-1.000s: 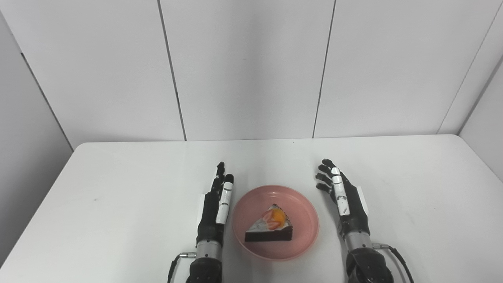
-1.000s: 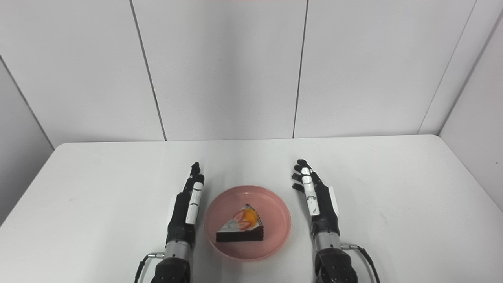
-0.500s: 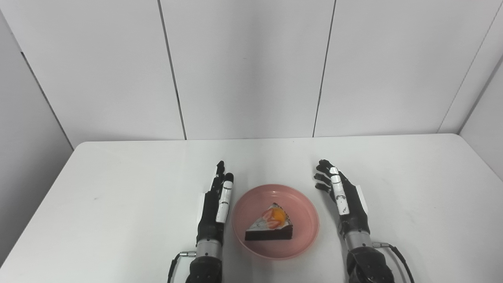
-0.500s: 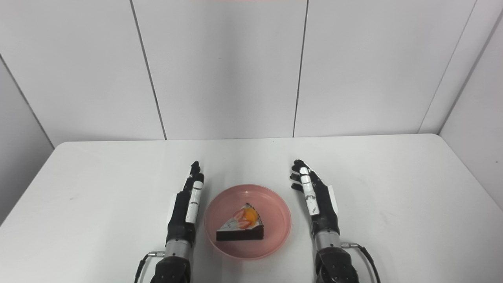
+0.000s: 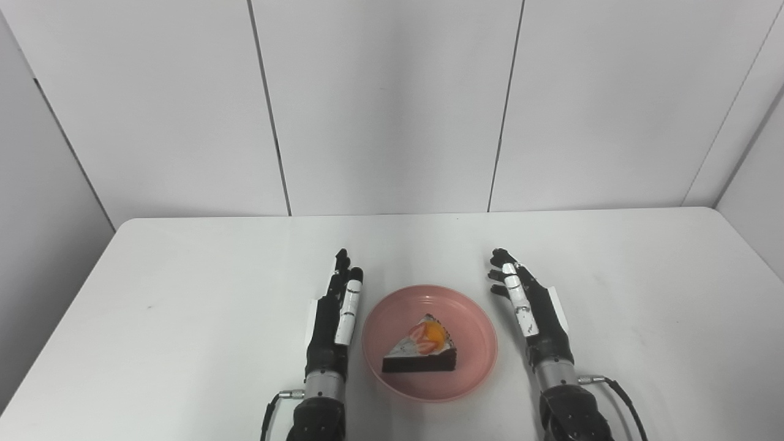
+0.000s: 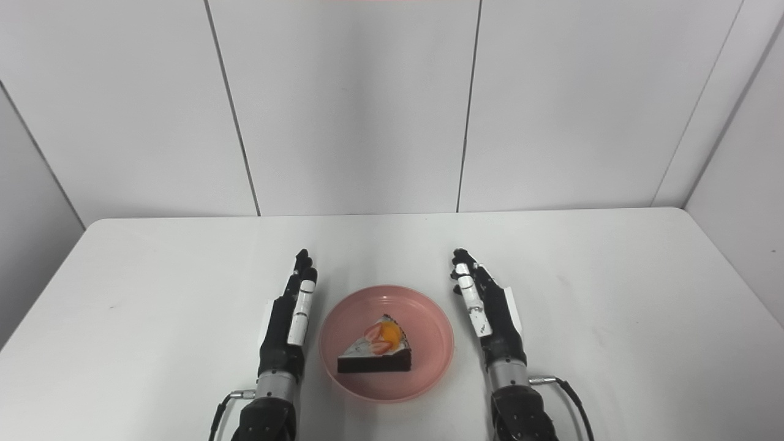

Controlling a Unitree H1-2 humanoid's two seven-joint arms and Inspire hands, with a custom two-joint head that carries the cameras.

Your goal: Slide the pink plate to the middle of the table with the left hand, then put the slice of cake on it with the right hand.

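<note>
The pink plate [image 5: 474, 331] sits on the white table near its front middle. A slice of chocolate cake [image 5: 422, 352] topped with strawberry and orange lies on it. My left hand [image 5: 334, 315] rests just left of the plate, fingers straight and pointing away, holding nothing. My right hand [image 5: 533, 306] is just right of the plate, fingers spread and slightly curled, holding nothing. Neither hand touches the cake. The same scene shows in the right eye view: plate [image 6: 432, 337], cake [image 6: 376, 352], left hand [image 6: 291, 318], right hand [image 6: 487, 306].
The white table [image 5: 184, 294] reaches to grey wall panels at the back. Its left and right edges lie well outside both hands. A small dark speck [image 5: 147, 311] marks the left side of the table.
My right hand has drifted slightly left, closer to the plate's right rim. The whole picture has shifted up a little. The plate, cake and left hand keep their places.
</note>
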